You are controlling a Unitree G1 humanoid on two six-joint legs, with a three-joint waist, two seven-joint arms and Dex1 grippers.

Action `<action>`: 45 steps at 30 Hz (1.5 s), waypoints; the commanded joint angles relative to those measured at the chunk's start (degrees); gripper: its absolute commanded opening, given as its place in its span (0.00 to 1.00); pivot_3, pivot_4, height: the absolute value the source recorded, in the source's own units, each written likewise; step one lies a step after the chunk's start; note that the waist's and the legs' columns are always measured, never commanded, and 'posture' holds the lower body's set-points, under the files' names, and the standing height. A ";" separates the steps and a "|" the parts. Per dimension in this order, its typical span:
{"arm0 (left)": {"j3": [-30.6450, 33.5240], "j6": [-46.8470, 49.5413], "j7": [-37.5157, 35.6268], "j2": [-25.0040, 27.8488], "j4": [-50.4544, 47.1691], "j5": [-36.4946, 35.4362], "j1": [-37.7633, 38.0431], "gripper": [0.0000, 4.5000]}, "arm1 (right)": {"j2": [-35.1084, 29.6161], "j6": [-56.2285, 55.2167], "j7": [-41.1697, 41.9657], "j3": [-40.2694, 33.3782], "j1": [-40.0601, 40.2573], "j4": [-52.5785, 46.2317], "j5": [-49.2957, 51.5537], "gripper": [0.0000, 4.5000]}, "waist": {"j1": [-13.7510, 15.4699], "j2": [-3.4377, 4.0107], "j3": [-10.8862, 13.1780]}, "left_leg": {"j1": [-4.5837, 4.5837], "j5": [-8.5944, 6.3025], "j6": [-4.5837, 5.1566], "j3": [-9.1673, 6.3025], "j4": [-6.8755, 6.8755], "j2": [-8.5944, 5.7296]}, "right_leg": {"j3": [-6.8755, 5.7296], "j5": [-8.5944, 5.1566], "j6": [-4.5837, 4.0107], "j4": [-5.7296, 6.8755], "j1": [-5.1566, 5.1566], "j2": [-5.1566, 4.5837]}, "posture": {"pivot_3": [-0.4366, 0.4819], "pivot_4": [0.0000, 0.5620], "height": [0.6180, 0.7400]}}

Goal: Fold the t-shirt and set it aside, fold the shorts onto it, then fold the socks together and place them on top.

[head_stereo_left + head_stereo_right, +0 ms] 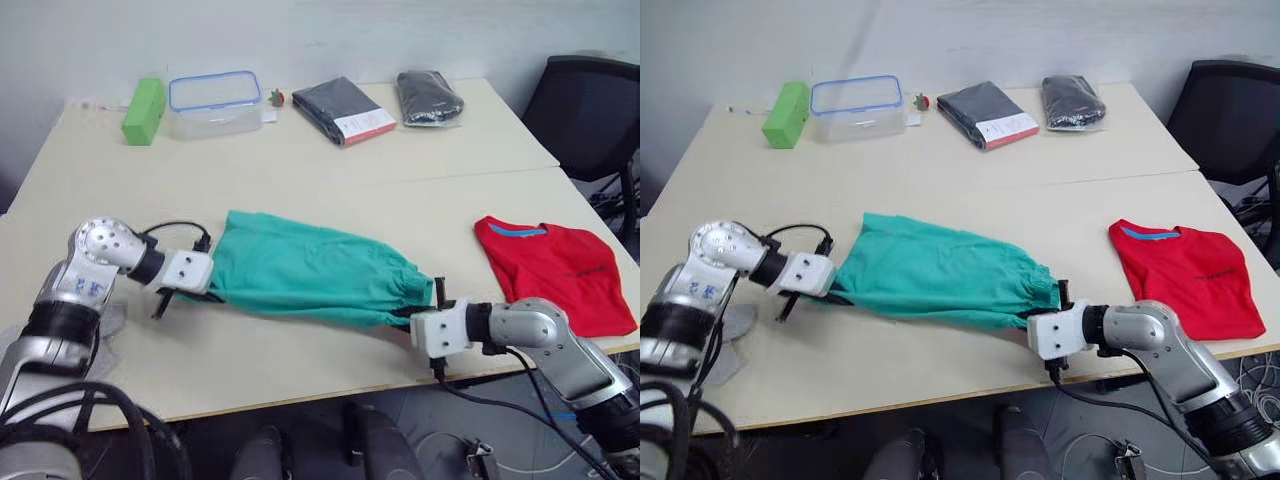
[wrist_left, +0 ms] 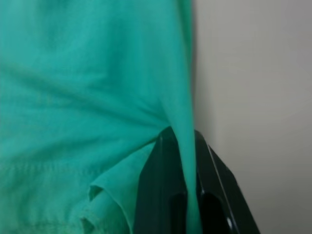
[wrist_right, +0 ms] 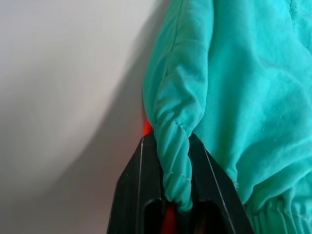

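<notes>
Here the left pincer [image 2: 187, 195] is squeezed tight on one thin edge of the shorts [image 1: 310, 275]. The right pincer [image 3: 173, 190] is squeezed tight on the bunched waistband at the other end, with a bit of orange peeking out beside it. The green shorts stretch between them, low over the table [image 1: 300, 170]. The red t-shirt [image 1: 555, 270] lies flat at 3 o'clock from the shorts, apart from them, near the table's edge.
</notes>
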 commanded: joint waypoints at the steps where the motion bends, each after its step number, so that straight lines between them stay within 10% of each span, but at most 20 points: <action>1: 4.97 11.95 1.97 5.32 -20.46 -4.01 11.31 0.00 | -1.92 -14.82 3.37 0.25 -2.00 8.04 0.77 0.01 | 0.15 -0.01 0.00 | 0.06 0.01 0.00 0.04 -0.01 -0.01 | 0.04 -0.01 -0.01 0.00 0.01 0.01 | 0.48 0.27 1.00; 13: 14.72 30.97 22.15 4.06 -46.24 -1.48 37.76 0.00 | -0.31 -38.81 5.41 7.28 -15.31 32.77 -3.14 0.01 | 0.80 0.06 0.06 | 0.78 0.09 -0.13 0.24 -0.23 -0.07 | 0.35 -0.71 -1.22 0.16 0.34 -0.09 | 0.48 0.27 1.00; 20: 18.02 35.50 24.95 1.42 -45.79 -6.34 39.91 0.36 | -3.18 -33.02 5.82 4.98 -12.38 27.69 3.50 0.52 | 0.79 0.10 0.07 | 1.68 -0.08 -0.22 0.12 -0.47 0.04 | 0.23 -0.84 -1.44 -0.04 1.24 -0.56 | 0.48 0.27 1.00; 27: 37.03 53.50 18.76 2.24 -44.39 -33.29 33.10 0.85 | -13.98 -2.29 5.37 -6.15 0.09 2.86 27.41 1.00 | 0.78 0.16 0.11 | 1.60 -0.09 -0.50 -0.11 -0.61 0.12 | 0.16 -0.91 -1.30 0.25 1.06 -0.62 | 0.48 0.27 1.00; 34: 21.54 56.73 25.17 -1.48 -40.63 -33.93 14.13 0.76 | -7.61 30.19 -4.39 -7.41 -2.32 -13.20 39.59 0.92 | 0.68 0.11 0.05 | 1.72 0.00 -0.85 -0.24 -0.65 0.27 | 0.15 -0.78 -1.04 0.35 1.16 -0.24 | 0.48 0.27 1.00; 45: -1.26 43.27 23.61 -3.50 -34.04 -16.77 10.58 0.00 | 10.95 45.82 -8.67 8.39 -9.26 -10.75 23.97 0.05 | 0.79 0.09 0.05 | 1.50 -0.29 -1.38 0.07 -0.65 0.82 | 0.16 -0.92 -1.27 0.25 0.73 0.95 | 0.48 0.27 1.00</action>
